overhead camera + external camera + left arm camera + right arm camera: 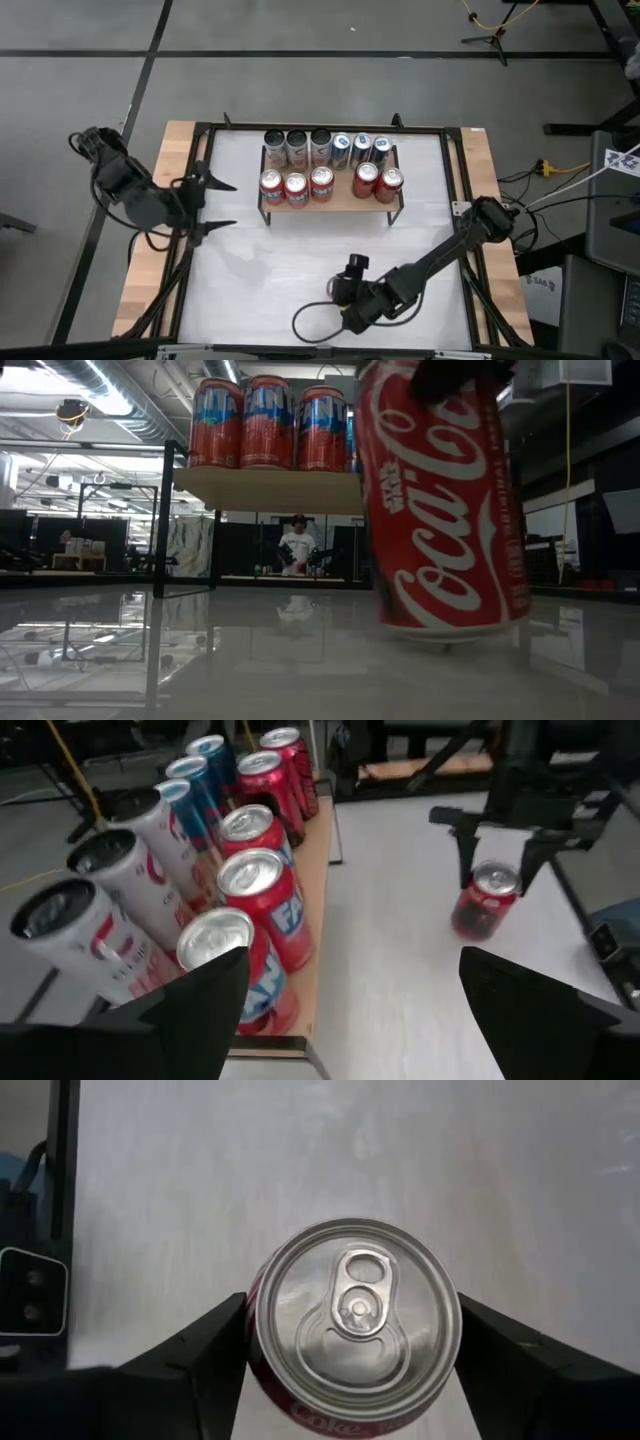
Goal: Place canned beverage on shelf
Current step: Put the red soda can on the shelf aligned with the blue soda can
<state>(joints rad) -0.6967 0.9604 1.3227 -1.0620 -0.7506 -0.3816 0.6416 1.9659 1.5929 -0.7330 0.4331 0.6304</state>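
Note:
A red Coca-Cola can [355, 1320] is held at the white table near its front edge, in front of the shelf. My right gripper [355, 1355] is shut on it from above. The low view shows this can [445, 510] close up and leaning slightly. The shelf [330, 203], a wood plank on black legs, stands at the far middle. It carries a front row of red cans [297, 186] and a back row of silver and blue cans [320, 146]. My left gripper [228, 205] hangs open and holds nothing at the table's left side, level with the shelf. My right gripper pinches the can between its two fingers, on opposite sides of its upper wall just below the top rim [262, 1368]. The fingers come from above, slanting down. The can leans a little; I cannot tell whether its base [440, 630] rests on the table.
A black metal frame [455, 130] borders the white tabletop, with wood boards [180, 140] along both sides. Bare table [290, 260] lies between the shelf and the held can. The shelf's front row has a gap [343, 186] right of its middle. A person [297, 545] stands in the room beyond.

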